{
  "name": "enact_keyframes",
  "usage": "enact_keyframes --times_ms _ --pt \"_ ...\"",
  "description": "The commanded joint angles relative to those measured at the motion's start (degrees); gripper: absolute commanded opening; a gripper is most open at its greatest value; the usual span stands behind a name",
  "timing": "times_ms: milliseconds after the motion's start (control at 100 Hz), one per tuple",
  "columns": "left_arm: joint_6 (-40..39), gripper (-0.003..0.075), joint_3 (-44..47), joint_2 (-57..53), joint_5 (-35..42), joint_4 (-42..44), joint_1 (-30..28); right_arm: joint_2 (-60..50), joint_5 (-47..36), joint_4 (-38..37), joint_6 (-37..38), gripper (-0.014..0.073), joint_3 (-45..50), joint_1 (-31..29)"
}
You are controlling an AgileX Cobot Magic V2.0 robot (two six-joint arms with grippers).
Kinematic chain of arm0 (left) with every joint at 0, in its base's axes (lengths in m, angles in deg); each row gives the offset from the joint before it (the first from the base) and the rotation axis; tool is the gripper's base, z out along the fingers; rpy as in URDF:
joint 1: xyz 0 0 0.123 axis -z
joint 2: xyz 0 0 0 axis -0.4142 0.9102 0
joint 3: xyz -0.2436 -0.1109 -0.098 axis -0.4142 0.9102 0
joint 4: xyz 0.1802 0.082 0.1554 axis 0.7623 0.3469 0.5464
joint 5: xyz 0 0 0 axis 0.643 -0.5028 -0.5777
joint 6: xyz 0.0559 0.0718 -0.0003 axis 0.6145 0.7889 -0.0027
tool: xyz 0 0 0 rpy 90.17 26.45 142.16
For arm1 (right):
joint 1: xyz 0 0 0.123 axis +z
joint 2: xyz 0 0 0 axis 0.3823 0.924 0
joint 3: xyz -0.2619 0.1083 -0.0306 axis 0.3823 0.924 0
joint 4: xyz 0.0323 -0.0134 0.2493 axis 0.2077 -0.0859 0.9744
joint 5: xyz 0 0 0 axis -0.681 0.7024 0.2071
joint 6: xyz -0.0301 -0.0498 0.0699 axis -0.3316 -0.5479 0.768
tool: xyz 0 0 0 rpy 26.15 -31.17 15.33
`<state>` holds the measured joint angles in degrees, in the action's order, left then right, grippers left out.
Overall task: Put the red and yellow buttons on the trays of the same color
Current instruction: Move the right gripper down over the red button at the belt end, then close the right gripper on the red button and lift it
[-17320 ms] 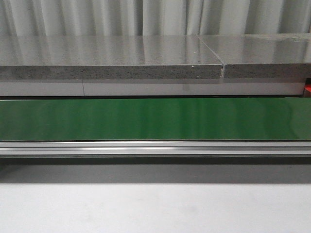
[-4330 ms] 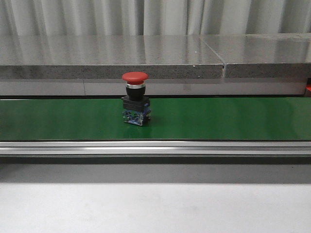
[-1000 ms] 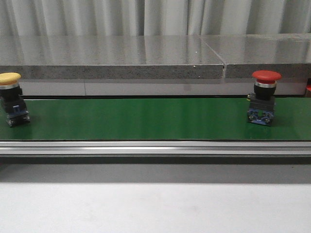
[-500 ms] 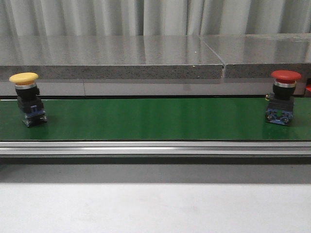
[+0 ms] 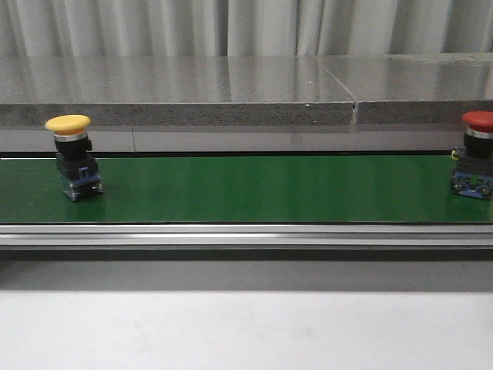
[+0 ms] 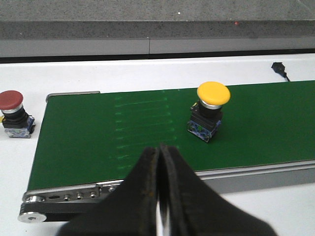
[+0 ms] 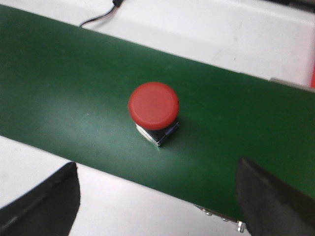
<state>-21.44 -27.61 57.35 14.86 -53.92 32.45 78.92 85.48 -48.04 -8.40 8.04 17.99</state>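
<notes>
On the green belt (image 5: 254,189), yellow button (image 5: 73,156), red button (image 5: 475,156), left-wrist-only second red button (image 6: 15,113), left gripper (image 6: 160,150) pressed together, right gripper (image 7: 157,196) spread.

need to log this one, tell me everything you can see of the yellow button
The yellow button is a mushroom-head pushbutton: a domed, matte yellow cap that looks like plastic, a silver collar beneath, a black housing, and a blue contact block at the base. It stands upright on the green conveyor belt, toward its left end in the front view, touched only by the belt.
</notes>
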Motion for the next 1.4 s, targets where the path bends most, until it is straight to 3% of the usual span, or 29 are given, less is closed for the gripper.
enact_keyframes --times_ms 0,500,570,690,760,890,1020,1390 --pt "-0.33 -0.0019 -1.38 0.05 4.68 -0.72 0.43 2.58 -2.49 0.53 0.11 0.0633 -2.12 -0.30" --pt "-0.33 -0.0019 -1.38 0.05 4.68 -0.72 0.43 14.06 -15.87 0.53 0.11 0.0604 -2.43 -0.30" --pt "-0.33 -0.0019 -1.38 0.05 4.68 -0.72 0.43 14.76 -15.16 0.53 0.11 0.0486 -2.53 -0.30" --pt "-0.33 -0.0019 -1.38 0.05 4.68 -0.72 0.43 14.83 -13.09 0.53 0.11 0.0162 -3.47 -0.30" --pt "-0.33 -0.0019 -1.38 0.05 4.68 -0.72 0.43 14.72 -10.45 0.53 0.15 0.0090 -5.71 -0.32" --pt "-0.33 -0.0019 -1.38 0.05 4.68 -0.72 0.43 14.52 -3.63 0.53 1.48 0.0090 -12.77 -2.75" --pt "-0.33 -0.0019 -1.38 0.05 4.68 -0.72 0.43 14.58 1.97 0.53 2.24 0.0090 -21.45 -9.17" --pt "-0.33 -0.0019 -1.38 0.05 4.68 -0.72 0.43 24.25 3.33 0.68 2.24 0.0090 -32.74 -29.66"
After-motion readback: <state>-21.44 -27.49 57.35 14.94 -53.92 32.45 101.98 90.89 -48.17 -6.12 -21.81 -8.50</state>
